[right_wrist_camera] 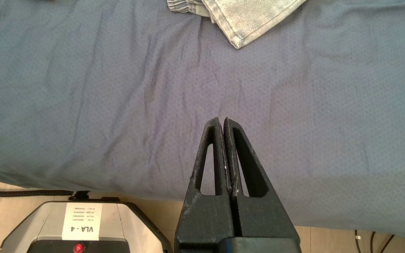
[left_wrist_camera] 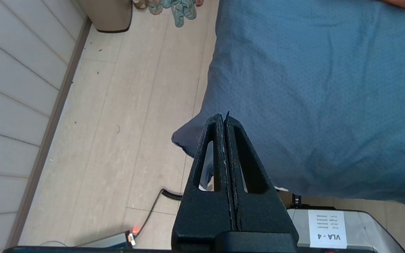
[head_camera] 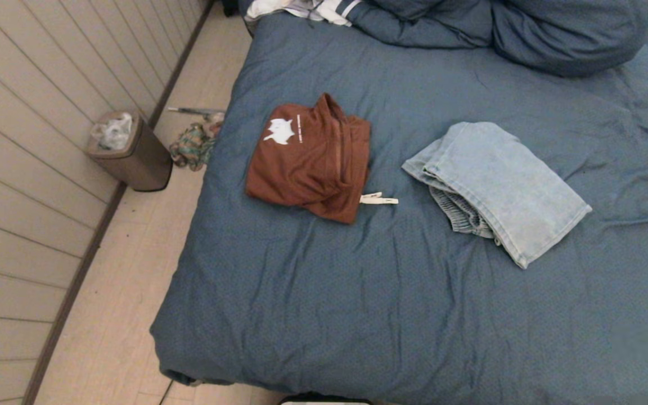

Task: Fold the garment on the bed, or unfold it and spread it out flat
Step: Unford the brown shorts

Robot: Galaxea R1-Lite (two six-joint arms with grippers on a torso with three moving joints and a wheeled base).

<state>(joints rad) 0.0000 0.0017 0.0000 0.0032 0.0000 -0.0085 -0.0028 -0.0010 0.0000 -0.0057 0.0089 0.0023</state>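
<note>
Jeans (head_camera: 498, 188) lie folded on the bed (head_camera: 358, 292), well ahead of the right end effector (right_wrist_camera: 222, 121), whose fingers are pressed together, empty, over the near bed edge. Left end effector (left_wrist_camera: 223, 117), likewise closed and empty, hangs by the bed's corner, with a folded brown shirt (head_camera: 313, 160) far ahead.
</note>
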